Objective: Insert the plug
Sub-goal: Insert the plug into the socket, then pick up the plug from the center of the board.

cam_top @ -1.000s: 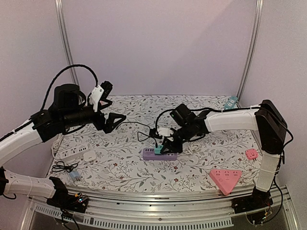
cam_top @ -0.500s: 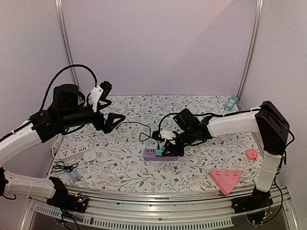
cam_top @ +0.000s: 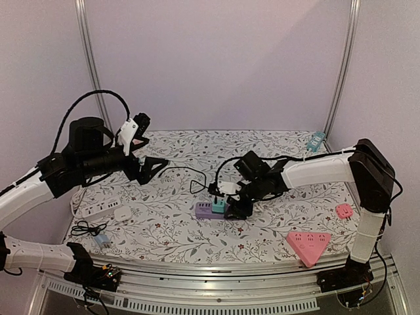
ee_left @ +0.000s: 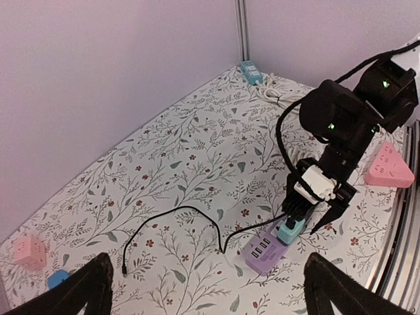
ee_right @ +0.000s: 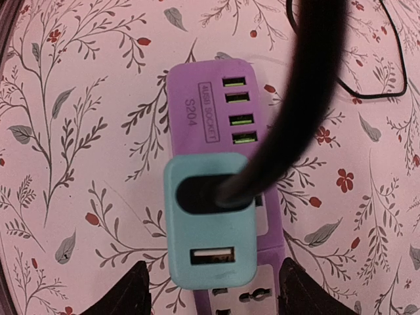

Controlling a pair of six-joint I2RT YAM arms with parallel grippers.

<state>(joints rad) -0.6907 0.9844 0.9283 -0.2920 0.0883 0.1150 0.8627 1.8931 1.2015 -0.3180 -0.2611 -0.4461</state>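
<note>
**Figure: right arm at the socket strip, three views.** We see the teal plug (ee_right: 200,230) sitting upright on the top face of the purple power strip (ee_right: 197,105). It stands just beside the strip's row of four green-lit USB ports. We cannot tell from these views whether its pins are fully seated.

The right gripper (ee_left: 312,220) hangs directly over the plug with its fingers spread. In the right wrist view one fingertip (ee_right: 134,292) shows on each side of the teal body, with a strip of cloth visible in between, so nothing is pinched. A thick black cable (ee_right: 312,98) crosses that view above the plug.

The left gripper (ee_left: 213,292) is raised well apart from the strip, over the left part of the table. Its fingers are also spread wide and hold nothing.

The strip lies near the middle of the floral tablecloth (cam_top: 170,236). A thin black cable (ee_left: 190,210) loops on the cloth beside it. We also mark a pink triangular socket block (cam_top: 308,244) near the front right and a white power strip (cam_top: 98,210) at the left edge.
</note>
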